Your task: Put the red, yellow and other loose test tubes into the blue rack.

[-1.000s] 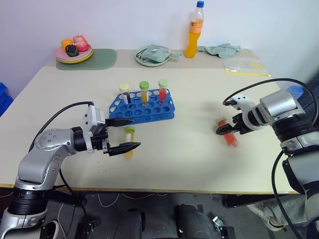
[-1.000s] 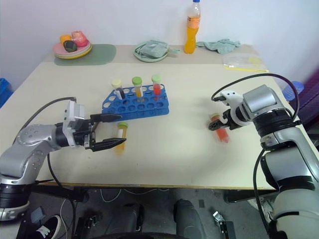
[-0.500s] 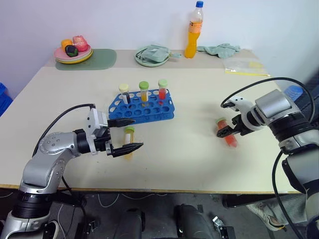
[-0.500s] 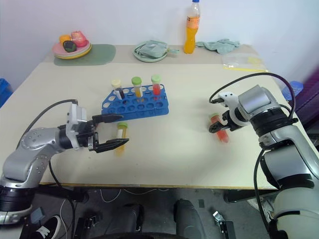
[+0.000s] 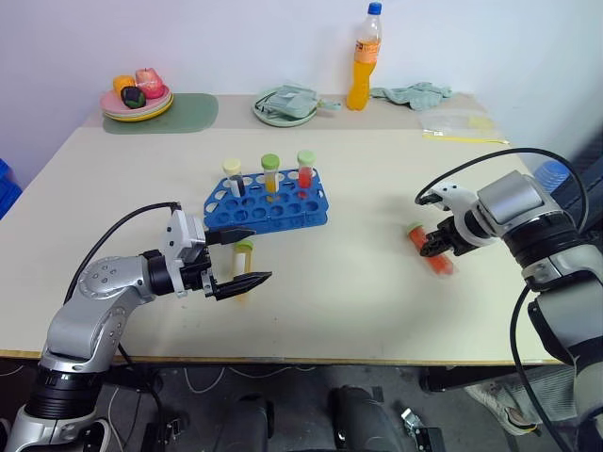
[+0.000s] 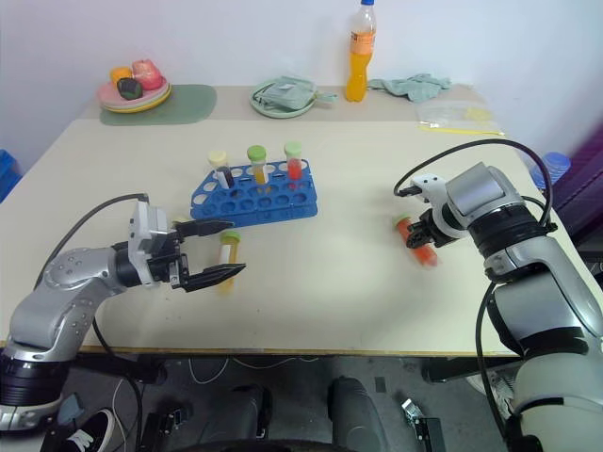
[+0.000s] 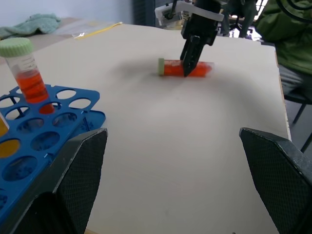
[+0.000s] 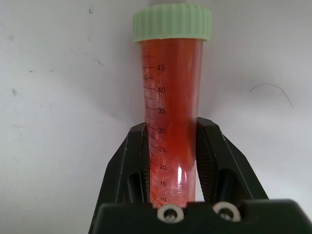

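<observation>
A red test tube (image 5: 431, 255) with a green cap lies on the table at the right, and my right gripper (image 5: 436, 247) is shut on it from above; the wrist view shows the tube (image 8: 173, 92) between both pads. A yellow test tube (image 5: 244, 254) with a green cap lies just in front of the blue rack (image 5: 283, 218). My left gripper (image 5: 261, 252) hovers open and level over it, its fingers either side of the tube in view. Three tubes stand in the rack's back row: a dark one (image 5: 234, 175), a yellow one (image 5: 271, 171) and a red one (image 5: 306, 169).
Along the table's far edge stand an orange drink bottle (image 5: 367, 56), a pale green plate with a cloth (image 5: 287, 104), a plate of toy food (image 5: 138, 94) on a green mat, a crumpled cloth (image 5: 415, 92) and a plastic bag (image 5: 464, 125). A person in green (image 7: 292, 44) sits beyond the right side.
My right gripper's fingers, open astride the red tube before, have shut on it. My left gripper has stayed open over the yellow tube.
</observation>
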Controlling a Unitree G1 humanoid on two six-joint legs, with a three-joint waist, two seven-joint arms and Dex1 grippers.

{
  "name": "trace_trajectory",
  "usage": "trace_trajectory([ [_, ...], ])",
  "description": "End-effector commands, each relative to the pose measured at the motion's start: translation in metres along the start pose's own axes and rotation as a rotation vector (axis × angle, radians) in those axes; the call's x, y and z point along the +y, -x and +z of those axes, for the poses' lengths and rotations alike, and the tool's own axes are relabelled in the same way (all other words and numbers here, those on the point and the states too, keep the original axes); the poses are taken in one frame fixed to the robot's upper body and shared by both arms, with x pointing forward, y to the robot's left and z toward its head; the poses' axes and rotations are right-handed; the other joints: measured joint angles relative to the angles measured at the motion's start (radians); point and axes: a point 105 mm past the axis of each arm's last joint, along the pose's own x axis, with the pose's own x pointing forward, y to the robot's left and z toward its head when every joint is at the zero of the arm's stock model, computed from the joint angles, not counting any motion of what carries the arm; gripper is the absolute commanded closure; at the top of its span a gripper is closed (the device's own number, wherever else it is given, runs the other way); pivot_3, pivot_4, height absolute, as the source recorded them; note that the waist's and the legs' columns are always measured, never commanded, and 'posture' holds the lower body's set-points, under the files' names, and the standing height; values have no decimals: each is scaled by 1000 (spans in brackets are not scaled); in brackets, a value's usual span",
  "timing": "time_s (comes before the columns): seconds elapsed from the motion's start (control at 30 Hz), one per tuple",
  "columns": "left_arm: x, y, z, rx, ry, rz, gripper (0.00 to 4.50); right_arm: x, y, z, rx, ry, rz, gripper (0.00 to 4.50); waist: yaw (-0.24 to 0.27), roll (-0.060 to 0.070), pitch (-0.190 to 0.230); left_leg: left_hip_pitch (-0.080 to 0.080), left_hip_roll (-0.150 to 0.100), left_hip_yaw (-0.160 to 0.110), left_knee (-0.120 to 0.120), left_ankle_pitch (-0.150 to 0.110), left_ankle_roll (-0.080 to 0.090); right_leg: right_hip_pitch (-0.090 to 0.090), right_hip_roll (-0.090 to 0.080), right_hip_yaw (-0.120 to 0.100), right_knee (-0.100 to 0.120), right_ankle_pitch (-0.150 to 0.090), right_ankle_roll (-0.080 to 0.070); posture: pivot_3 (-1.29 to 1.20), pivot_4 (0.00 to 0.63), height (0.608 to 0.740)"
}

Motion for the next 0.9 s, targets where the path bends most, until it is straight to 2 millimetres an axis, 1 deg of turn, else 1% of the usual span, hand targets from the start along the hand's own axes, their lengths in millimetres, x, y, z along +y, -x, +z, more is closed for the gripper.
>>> trace_trajectory([
  [0.03,-1,0,8,-17,-49,-2,0,6,8,13,-75,48,30,3690,-7,0,0,0,0,0,0,0,0,0,0,0,0,0,0,0,150,740],
  [0.07,0,0,8,-17,-50,0,0,15,12,17,-101,74,79,3690,-10,1,0,0,0,0,0,0,0,0,0,0,0,0,0,0,150,740],
  [0.17,3,1,8,-16,-49,3,0,46,31,28,-232,243,251,3690,-14,1,1,0,0,0,-1,0,0,-1,0,0,0,0,0,0,150,740],
  [0.23,6,2,9,-15,-59,9,0,68,48,26,-320,334,376,3690,-12,2,1,-1,0,-1,-1,0,0,-1,0,0,0,0,0,0,150,740],
  [0.3,10,3,9,-15,-64,18,0,89,67,28,-437,380,490,3690,-10,1,1,-1,0,-1,-1,0,0,-1,0,0,0,0,0,0,150,740],
  [0.33,12,4,10,-16,-64,25,0,95,73,31,-509,406,503,3690,-10,1,1,-1,0,-1,-1,0,0,0,0,0,0,0,0,0,150,740],
  [0.4,17,6,10,-14,-63,37,0,105,90,51,-754,392,529,3690,-12,0,0,-1,0,-1,0,0,0,0,0,-1,0,0,0,0,150,740],
  [0.47,22,8,9,-17,-59,56,0,106,100,69,-961,317,513,3690,-14,0,0,0,0,-1,0,0,0,1,0,0,0,0,0,0,150,740],
  [0.53,26,10,7,-17,-62,77,0,107,104,78,-1194,277,483,3690,-11,-1,0,0,0,-1,0,0,0,1,1,0,0,0,0,0,150,740],
  [0.6,29,12,5,-11,-57,99,0,111,92,80,-1316,257,424,3690,-8,-1,-1,0,0,-3,-1,0,0,1,1,-1,1,0,0,0,150,740],
  [0.7,33,20,8,-8,-52,128,0,121,84,91,-1492,154,395,3690,-11,-1,0,-1,0,-2,-1,0,0,-1,0,0,1,0,0,0,150,740],
  [0.77,36,24,6,5,-52,140,0,126,73,102,-1529,90,364,3690,-15,0,0,-1,0,-1,-1,0,0,-1,-1,0,1,0,0,0,150,740],
  [0.83,37,24,5,10,-53,142,0,143,61,108,-1545,161,345,3690,-15,0,0,0,0,-1,-1,0,0,-1,0,0,2,0,0,0,150,740],
  [0.9,38,23,6,13,-57,143,0,154,50,115,-1558,188,329,3690,-15,0,0,1,0,-1,-1,0,0,-1,0,0,2,0,0,0,150,740],
])
